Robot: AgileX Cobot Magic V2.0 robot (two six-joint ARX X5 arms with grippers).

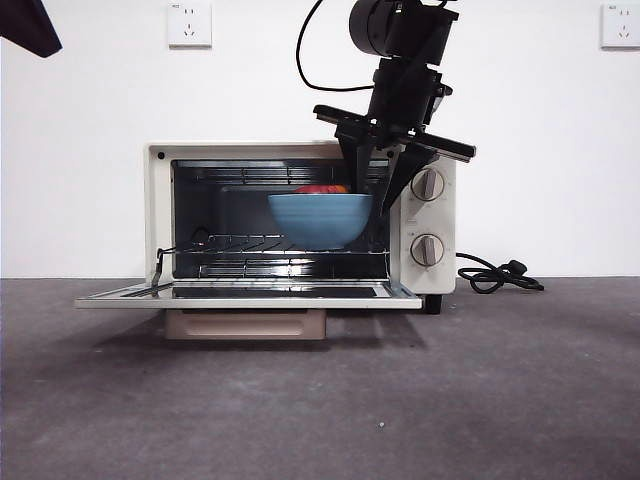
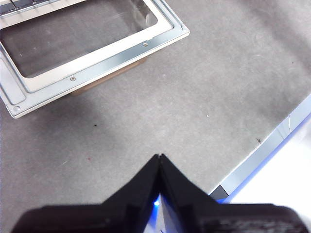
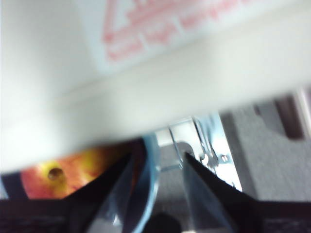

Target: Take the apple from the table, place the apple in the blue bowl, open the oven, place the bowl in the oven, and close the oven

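Note:
The cream oven [image 1: 158, 200] stands open, its door [image 1: 250, 293] folded down flat. The blue bowl [image 1: 320, 220] sits level at about the height of the wire rack [image 1: 230, 243], in the right half of the cavity. The red apple [image 1: 322, 188] shows just over its rim. My right gripper [image 1: 375, 203] reaches down at the bowl's right side, open, one jaw inside the rim and one outside. The right wrist view shows the apple [image 3: 53, 177], the bowl rim [image 3: 148, 179] and a gap to the outer jaw. My left gripper [image 2: 160, 156] is shut and holds nothing over the table.
The lowered door [image 2: 160, 39] juts toward the table's front, with its beige handle [image 1: 245, 323] beneath it. A black cord [image 1: 495, 275] lies coiled right of the oven. The table's front edge [image 2: 262, 155] runs close to the left gripper. The left arm shows as a black tip [image 1: 30, 25] in the front view's corner.

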